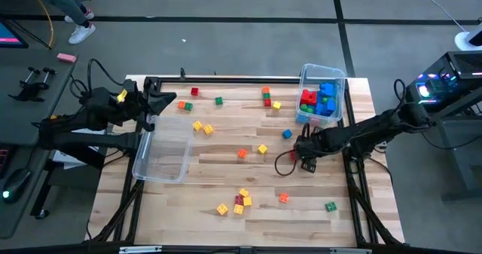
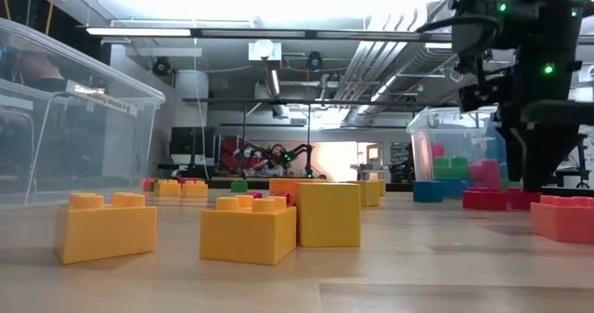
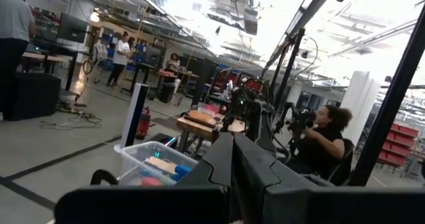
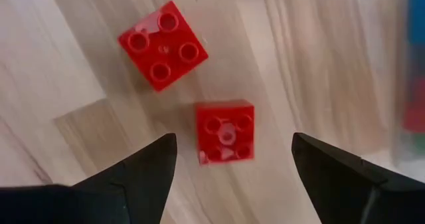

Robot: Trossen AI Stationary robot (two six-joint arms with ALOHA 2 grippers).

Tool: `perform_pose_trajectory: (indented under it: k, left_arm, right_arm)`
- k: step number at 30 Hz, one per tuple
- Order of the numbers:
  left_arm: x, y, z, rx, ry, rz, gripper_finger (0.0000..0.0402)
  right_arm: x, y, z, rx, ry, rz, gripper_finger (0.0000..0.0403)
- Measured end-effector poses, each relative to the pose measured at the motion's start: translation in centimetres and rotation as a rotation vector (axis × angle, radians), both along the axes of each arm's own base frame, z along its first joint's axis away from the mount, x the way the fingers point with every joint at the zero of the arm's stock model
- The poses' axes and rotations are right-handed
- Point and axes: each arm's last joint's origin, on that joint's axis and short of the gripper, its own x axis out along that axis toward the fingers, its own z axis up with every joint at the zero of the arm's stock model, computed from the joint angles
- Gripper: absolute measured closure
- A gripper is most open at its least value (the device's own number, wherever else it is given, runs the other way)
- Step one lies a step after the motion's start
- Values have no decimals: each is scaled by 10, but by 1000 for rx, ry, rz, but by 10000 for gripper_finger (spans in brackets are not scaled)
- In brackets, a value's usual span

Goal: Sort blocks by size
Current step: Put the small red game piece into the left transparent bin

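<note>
Above two red blocks (image 4: 224,132), right claw (image 4: 232,159) hangs spread wide.

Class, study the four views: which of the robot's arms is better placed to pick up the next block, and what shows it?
Probably the right. The right gripper is open, its fingers either side of a red block on the table, a second red block just beyond. The left gripper sits shut at the table's far left edge, by the empty bin.

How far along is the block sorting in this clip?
Partly done: several blocks fill the right bin; the left bin looks empty. The right end effector, open, hangs over two red blocks. The left end effector waits. Many blocks are scattered on the table.
</note>
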Motion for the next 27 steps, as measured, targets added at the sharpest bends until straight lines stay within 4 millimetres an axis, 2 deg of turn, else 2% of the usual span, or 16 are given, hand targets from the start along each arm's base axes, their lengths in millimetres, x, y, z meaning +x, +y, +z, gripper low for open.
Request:
perform_pose_trajectory:
  k: [11, 14, 17, 19, 24, 27]
  left_arm:
    - [1, 0, -2, -4, 18, 0, 401]
    - [1, 0, -2, -4, 18, 0, 401]
    - [1, 0, -2, -3, 18, 0, 401]
    - [1, 0, -2, -3, 18, 0, 401]
    - [1, 0, -2, 2, 20, 1, 401]
    - [1, 0, -2, 29, 27, 7, 401]
  right_arm:
    - [-7, -12, -23, 61, -29, -69, 116]
    - [-8, -11, -23, 76, -35, -118, 153]
    - [-3, -8, -18, 93, -49, -137, 221]
    - [4, -5, -7, 113, -74, -133, 273]
    - [23, -1, 47, 100, -125, -39, 275]
    - [45, -2, 92, 27, -300, -1, 275]
